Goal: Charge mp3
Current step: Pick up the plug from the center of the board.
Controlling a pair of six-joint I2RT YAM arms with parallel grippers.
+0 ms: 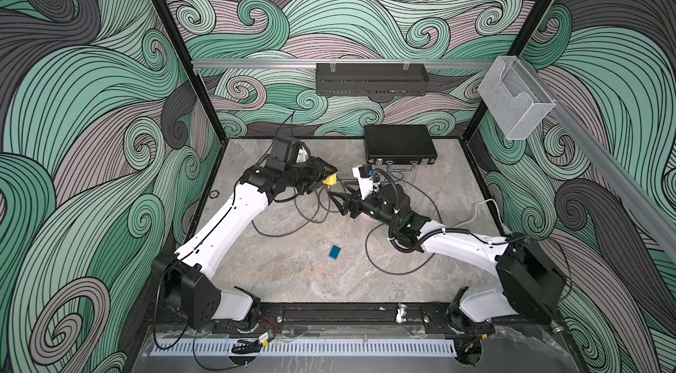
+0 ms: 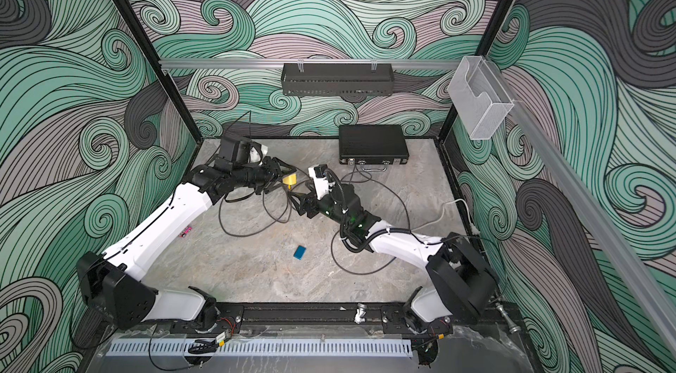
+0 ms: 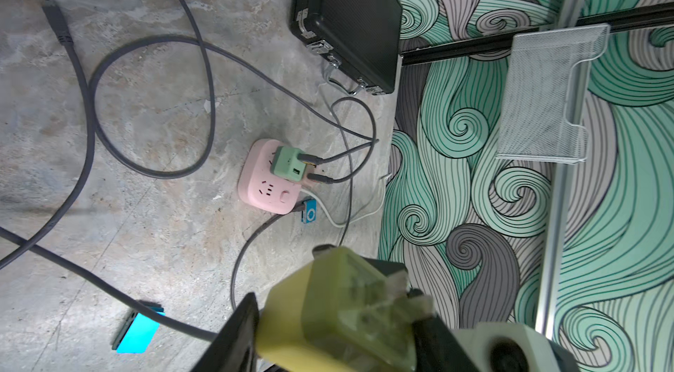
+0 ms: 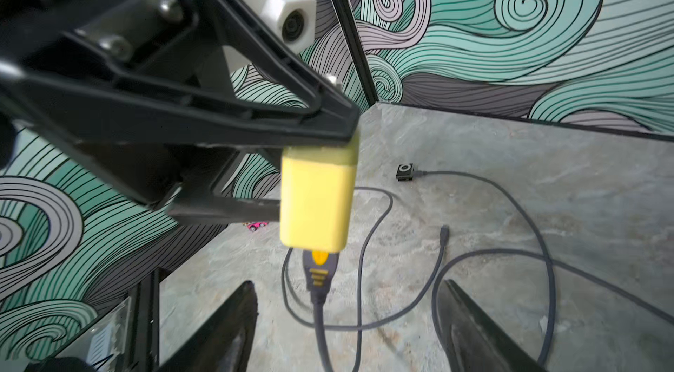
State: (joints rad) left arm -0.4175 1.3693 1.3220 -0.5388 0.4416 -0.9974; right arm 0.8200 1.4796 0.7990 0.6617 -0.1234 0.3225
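A yellow USB charger block (image 4: 315, 202) is clamped between the partly closed jaws of the left gripper (image 1: 326, 177) and is held in the air above the middle of the stone-patterned bench (image 1: 292, 279). A grey cable (image 4: 321, 322) is seated by its yellow-marked plug (image 4: 320, 268) in the block's free end and hangs down to loops on the bench. The right gripper (image 4: 348, 283) is seen just beside the block, its jaws spread wide and nothing held; the hanging cable passes between them without clear contact. A blue mp3 player (image 1: 334, 252) lies flat on the bench, nearer the front edge, well apart from both grippers. A second blue mp3 player (image 3: 309, 210) is seen just beside a pink power strip (image 3: 268, 184) on the right half of the bench, with a green adapter (image 3: 290, 164) plugged into the strip. A small dark mp3 player (image 4: 405, 171) with a cable attached lies near the left edge. A closed black case (image 1: 400, 144) is set at the back edge
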